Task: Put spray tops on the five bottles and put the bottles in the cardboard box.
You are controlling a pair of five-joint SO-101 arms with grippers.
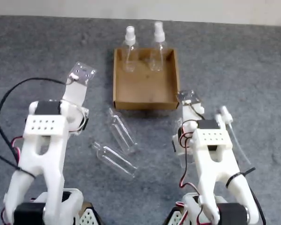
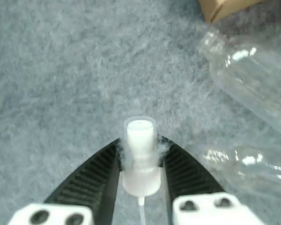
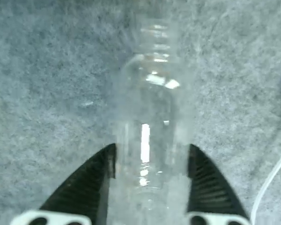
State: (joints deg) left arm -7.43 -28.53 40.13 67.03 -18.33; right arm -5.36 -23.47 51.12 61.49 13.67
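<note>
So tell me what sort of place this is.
Probably a robotics test bench: two white arms at a grey felt-covered table, with a cardboard box and clear bottles laid out.

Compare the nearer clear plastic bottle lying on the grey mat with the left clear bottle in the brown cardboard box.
The nearer clear plastic bottle has a bare neck; the left boxed bottle wears a white spray top. The nearer bottle lies sideways on the grey mat; the boxed one seems upright in the brown cardboard box. Both are clear, alike in shape.
</note>
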